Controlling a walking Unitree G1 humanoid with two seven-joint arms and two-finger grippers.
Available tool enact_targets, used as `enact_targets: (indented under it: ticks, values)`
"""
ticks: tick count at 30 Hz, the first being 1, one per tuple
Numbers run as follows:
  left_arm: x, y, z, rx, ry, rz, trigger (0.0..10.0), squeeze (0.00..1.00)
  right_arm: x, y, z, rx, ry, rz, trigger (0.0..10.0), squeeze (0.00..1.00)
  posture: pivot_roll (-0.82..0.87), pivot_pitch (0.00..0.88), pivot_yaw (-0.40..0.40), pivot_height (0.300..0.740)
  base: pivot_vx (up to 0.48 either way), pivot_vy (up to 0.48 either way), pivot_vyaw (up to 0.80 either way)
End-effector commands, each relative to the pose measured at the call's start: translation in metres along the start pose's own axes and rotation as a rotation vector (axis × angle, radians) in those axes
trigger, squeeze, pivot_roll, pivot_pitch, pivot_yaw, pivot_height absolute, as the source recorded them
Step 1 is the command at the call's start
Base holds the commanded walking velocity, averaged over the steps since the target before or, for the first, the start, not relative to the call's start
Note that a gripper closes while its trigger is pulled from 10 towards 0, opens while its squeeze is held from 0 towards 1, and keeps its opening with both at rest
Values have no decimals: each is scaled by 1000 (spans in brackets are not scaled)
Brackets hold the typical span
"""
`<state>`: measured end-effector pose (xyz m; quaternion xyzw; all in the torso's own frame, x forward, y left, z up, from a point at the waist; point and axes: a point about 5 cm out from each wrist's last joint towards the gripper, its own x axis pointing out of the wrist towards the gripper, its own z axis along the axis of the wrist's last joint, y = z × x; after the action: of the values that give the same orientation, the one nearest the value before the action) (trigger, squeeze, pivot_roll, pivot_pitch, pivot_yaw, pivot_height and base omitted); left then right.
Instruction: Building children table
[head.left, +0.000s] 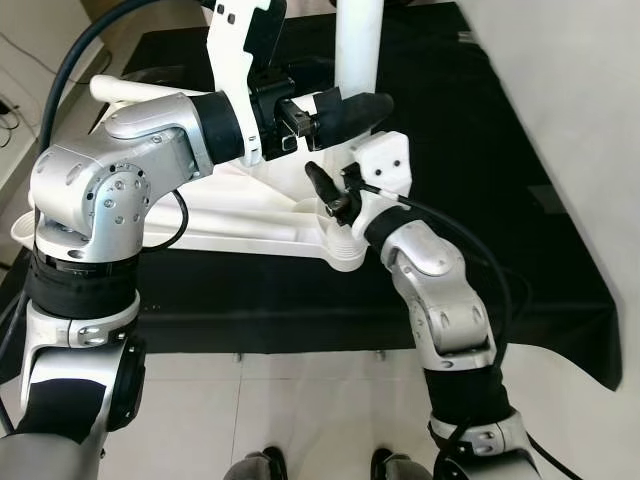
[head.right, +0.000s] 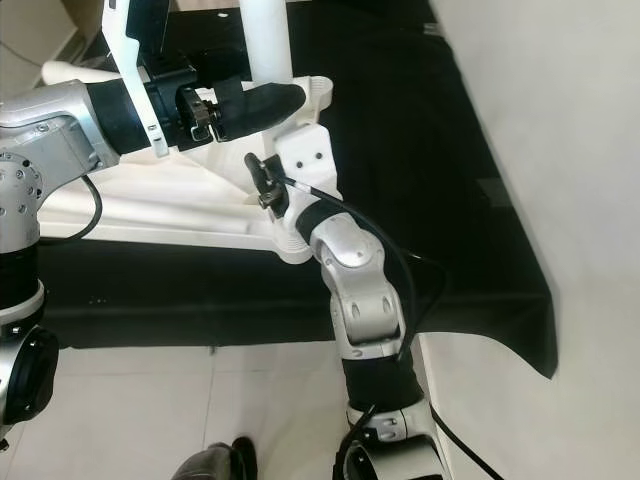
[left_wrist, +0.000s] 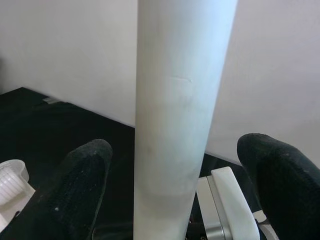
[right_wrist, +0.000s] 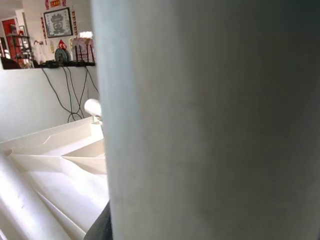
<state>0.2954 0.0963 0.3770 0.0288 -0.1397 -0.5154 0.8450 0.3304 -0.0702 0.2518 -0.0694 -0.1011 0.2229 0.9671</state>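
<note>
A white plastic tabletop (head.left: 230, 225) lies upside down on a black mat (head.left: 480, 190), ribbed underneath. A smooth white round leg (head.left: 357, 45) stands upright at its near corner. The left arm is bent across the front; the left gripper (head.left: 352, 108) has its padded black fingers (left_wrist: 82, 185) spread either side of the leg. The right gripper (head.left: 335, 195) is pressed close against the leg base; its finger state cannot be told.

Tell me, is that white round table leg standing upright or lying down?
Upright. The white round table leg rises straight from the upturned white plastic tabletop, and the left gripper has its black fingers on either side.
</note>
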Motion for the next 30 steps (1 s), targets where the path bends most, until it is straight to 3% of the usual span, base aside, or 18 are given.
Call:
enact_targets:
  ticks: [1, 7, 8, 9, 10, 11, 12, 21, 22, 26, 30]
  values:
    - [-8, 0, -1, 8, -1, 19, 10000, 0, -5, -7, -34, 29, 170, -75, 0, 0, -2, 212, 64, 740, 0, 0, 0]
    - [-24, -1, -6, -10, 0, 57, 10000, 0, -7, -9, -32, 18, 175, -128, 0, 0, -7, 206, 60, 740, 0, 0, 0]
    - [-28, -3, -6, -12, -1, 50, 10000, 0, -7, -9, -31, 15, 174, -127, 1451, 0, -7, 206, 60, 740, 0, 0, 0]
    - [-31, -5, -6, -13, -2, 45, 10000, 0, -7, -10, -30, 14, 173, -126, 1451, 0, -7, 206, 60, 740, 0, 0, 0]
    - [-36, -7, -6, -16, -4, 41, 10000, 0, -7, -10, -30, 17, 172, -126, 6706, 0, -7, 206, 60, 740, 0, 0, 0]
    - [-40, -8, -6, -18, -5, 40, 10000, 0, -7, -10, -30, 19, 171, -127, 6706, 0, -5, 207, 61, 740, 0, 0, 0]
    - [-47, -11, -6, -26, -2, 37, 10000, 0, -7, -10, -30, 29, 174, -130, 10000, 0, -5, 207, 61, 740, 0, 0, 0]
    - [-79, -30, -18, -63, 33, 133, 10000, 0, -11, -12, -33, 51, 178, -147, 10000, 0, 12, 208, 66, 740, 0, 0, 0]
    - [-84, -34, -24, -76, 45, 145, 10000, 0, -11, -12, -33, 56, 174, -148, 10000, 976, 12, 209, 65, 740, 0, 0, 0]
    - [-87, -37, -28, -85, 53, 151, 10000, 0, -11, -12, -33, 58, 171, -148, 10000, 976, 12, 210, 67, 740, 0, 0, 0]
    - [-101, -51, -53, -150, 104, 203, 10000, 0, -9, -11, -25, 117, 110, -74, 10000, 1000, 12, 211, 64, 740, 0, 0, 0]
